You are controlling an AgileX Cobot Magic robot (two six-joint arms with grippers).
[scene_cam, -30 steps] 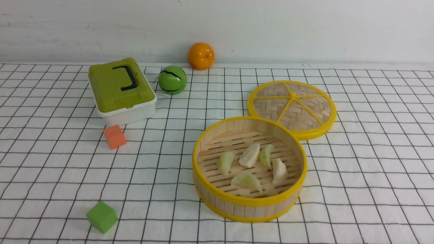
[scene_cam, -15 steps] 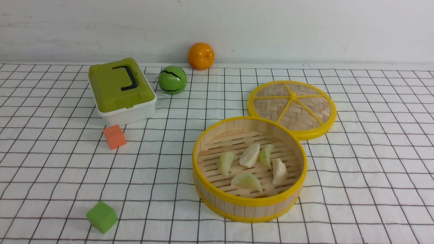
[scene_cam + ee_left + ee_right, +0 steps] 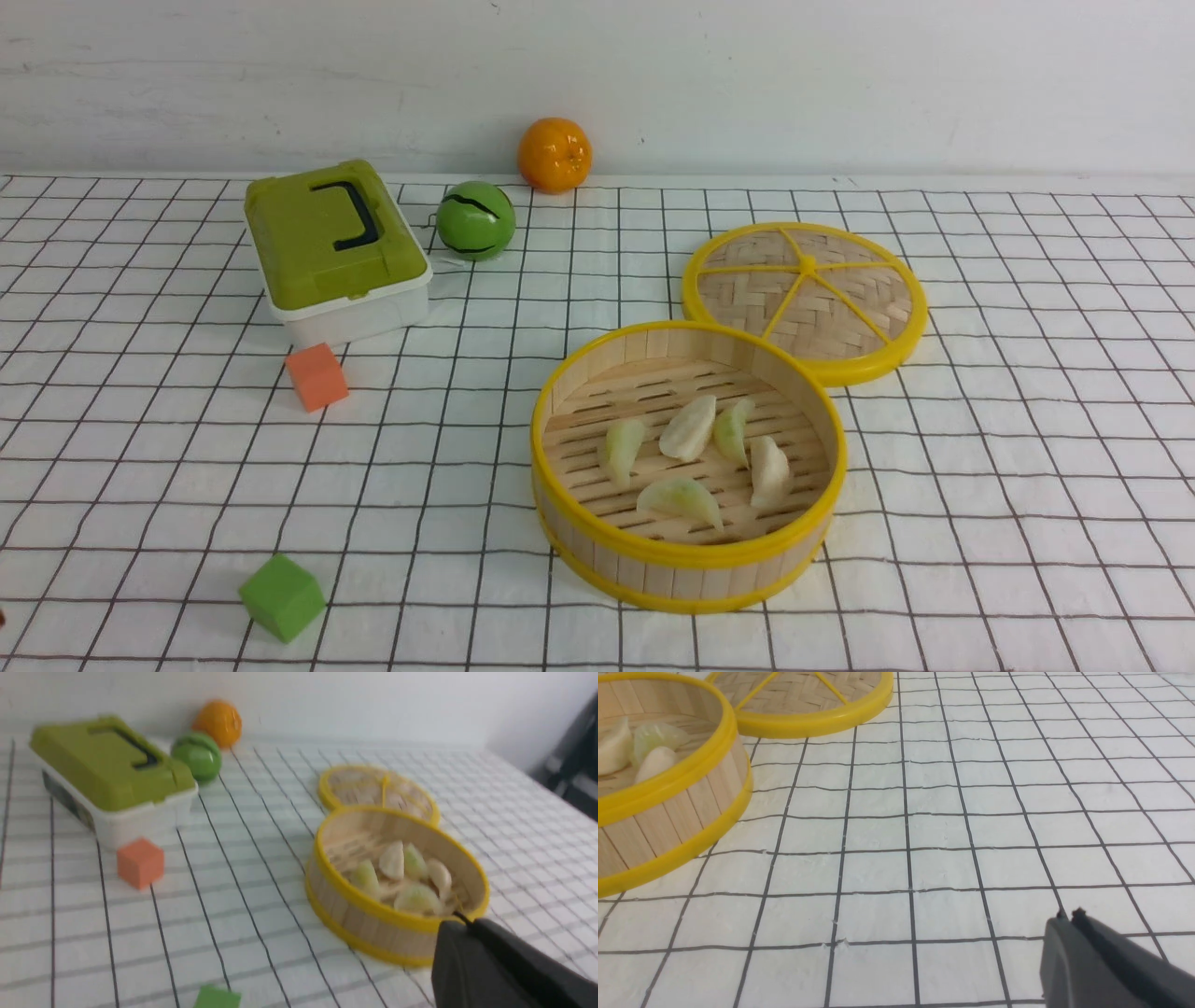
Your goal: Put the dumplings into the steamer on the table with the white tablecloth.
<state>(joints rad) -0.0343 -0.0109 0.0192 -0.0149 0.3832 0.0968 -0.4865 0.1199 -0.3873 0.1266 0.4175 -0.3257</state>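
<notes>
Mostly bare white tablecloth (image 3: 1027, 448) rightward

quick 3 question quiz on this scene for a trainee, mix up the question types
1. How many dumplings lie inside the steamer?
2. True or false: the woven lid sits on top of the steamer.
3. Which thing is nearest the green-lidded box? A) green cube B) orange cube C) orange fruit

Key
1. Five, all on the slatted floor; none left on the tablecloth.
2. False. The lid lies flat on the cloth behind the steamer, toward the robot's right, its rim next to the steamer's.
3. B. The orange cube sits just in front of the box.
</notes>
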